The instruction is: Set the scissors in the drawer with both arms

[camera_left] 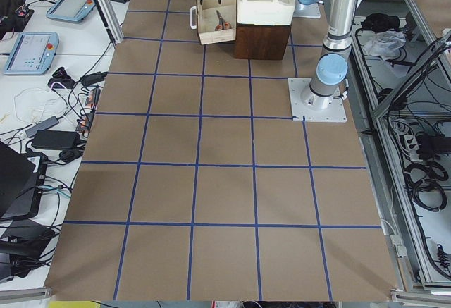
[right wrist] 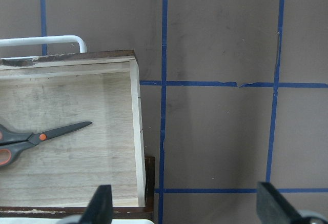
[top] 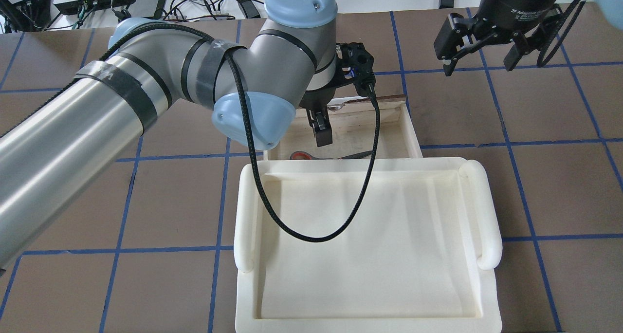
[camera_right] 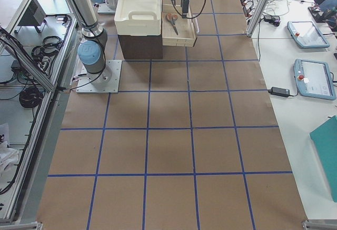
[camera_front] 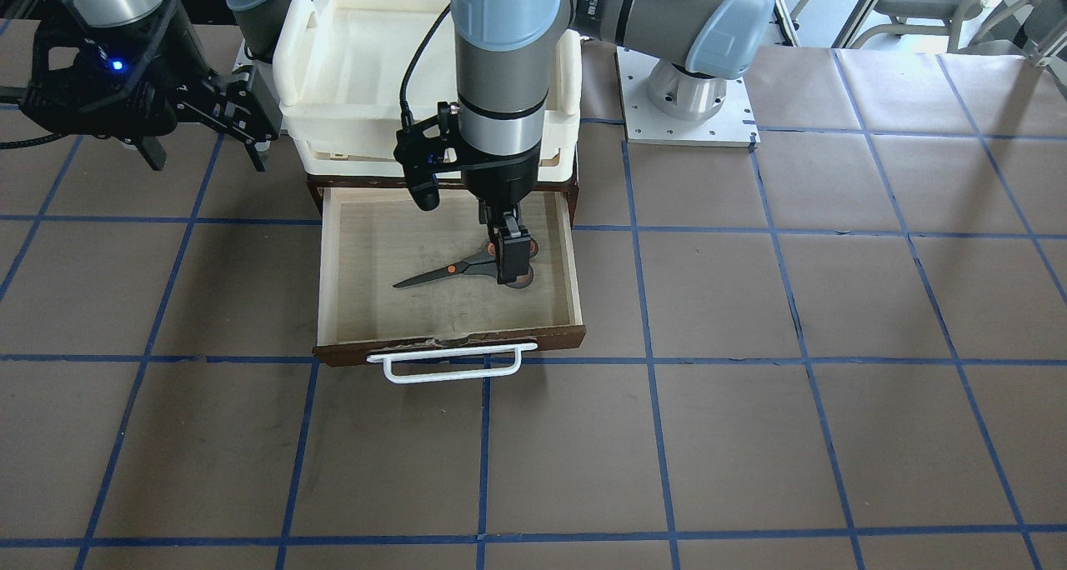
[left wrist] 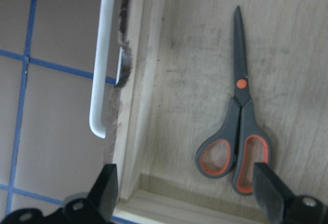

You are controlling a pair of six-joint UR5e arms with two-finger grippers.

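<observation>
1. Scissors [left wrist: 241,88]: small pair, dark grey blades closed to a point, grey handles lined orange-red inside both loops, orange dot at the pivot.
2. Lying flat on the pale wood floor of the open drawer [camera_front: 573,262], roughly along its width, well behind the white bar handle [left wrist: 101,70].
3. Left gripper [left wrist: 184,170]: hovering over the drawer above the loops, fingers spread wide, holding nothing; seemingly clear of the scissors, though hard to judge.
4. Right gripper [top: 478,66]: up over the brown taped surface [camera_front: 750,303] beside the drawer, likewise spread wide and empty.
</observation>
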